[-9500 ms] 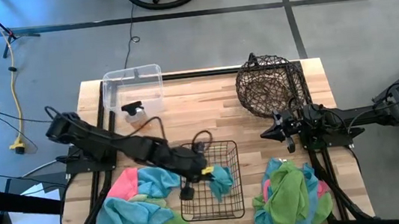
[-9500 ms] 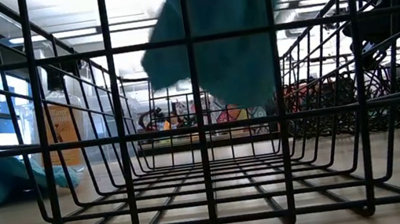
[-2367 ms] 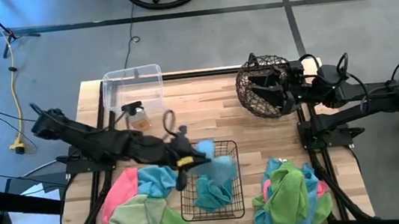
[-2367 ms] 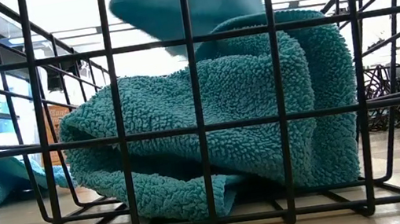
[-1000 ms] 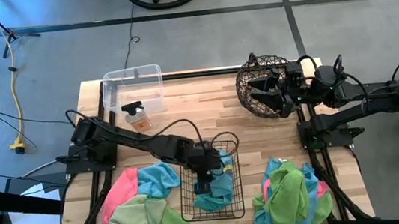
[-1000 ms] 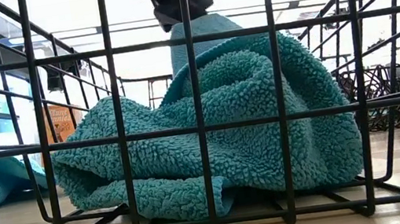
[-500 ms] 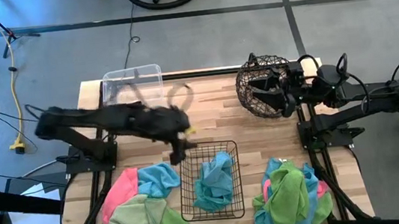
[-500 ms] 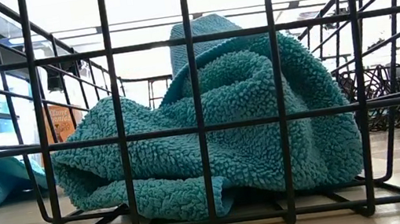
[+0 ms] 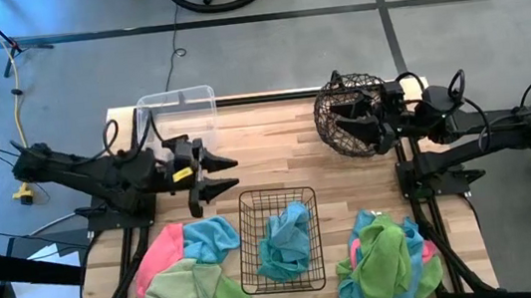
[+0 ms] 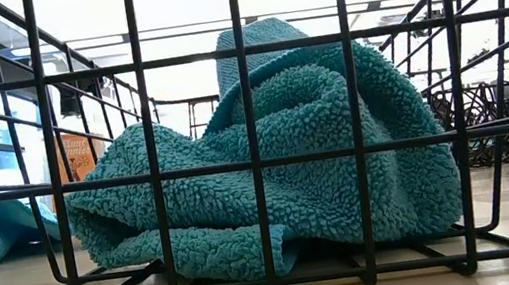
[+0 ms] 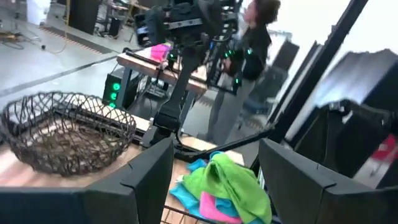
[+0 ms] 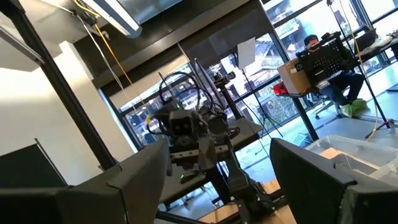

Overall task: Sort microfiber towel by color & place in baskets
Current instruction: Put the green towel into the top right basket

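Only overhead: left tool [image 9: 220,173] open.

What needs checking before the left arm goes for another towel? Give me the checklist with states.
1. Left gripper open and empty: ok.
2. Blue towels settled inside the black wire basket, nothing over the rim: ok.
3. Left pile free of both arms: ok.
4. Next blue towel on the left pile exposed on top: ok.
5. Right gripper parked at the round basket, away from the left pile: ok.
6. Clear tub contents: cannot tell.
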`<move>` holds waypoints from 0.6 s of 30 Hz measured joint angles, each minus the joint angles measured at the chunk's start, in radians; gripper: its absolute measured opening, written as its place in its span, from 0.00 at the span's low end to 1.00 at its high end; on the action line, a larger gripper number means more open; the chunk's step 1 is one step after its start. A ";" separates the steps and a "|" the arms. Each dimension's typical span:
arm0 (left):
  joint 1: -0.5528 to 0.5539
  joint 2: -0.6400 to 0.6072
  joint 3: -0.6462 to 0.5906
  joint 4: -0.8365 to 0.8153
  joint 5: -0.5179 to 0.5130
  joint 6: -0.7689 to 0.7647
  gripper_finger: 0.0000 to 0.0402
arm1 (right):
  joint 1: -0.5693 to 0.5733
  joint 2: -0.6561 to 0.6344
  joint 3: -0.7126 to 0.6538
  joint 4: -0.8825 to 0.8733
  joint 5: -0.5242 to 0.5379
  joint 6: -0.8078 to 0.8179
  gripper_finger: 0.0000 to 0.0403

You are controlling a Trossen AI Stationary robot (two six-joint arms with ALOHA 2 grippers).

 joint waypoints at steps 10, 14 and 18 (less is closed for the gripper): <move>-0.036 -0.027 -0.143 0.199 -0.013 -0.034 0.56 | 0.018 0.021 0.004 -0.013 0.000 0.006 0.69; -0.036 -0.044 -0.143 0.201 -0.011 -0.035 0.56 | 0.023 0.059 0.088 -0.119 0.000 0.016 0.69; -0.035 -0.063 -0.142 0.201 -0.010 -0.035 0.56 | 0.025 0.135 0.259 -0.488 -0.054 0.083 0.69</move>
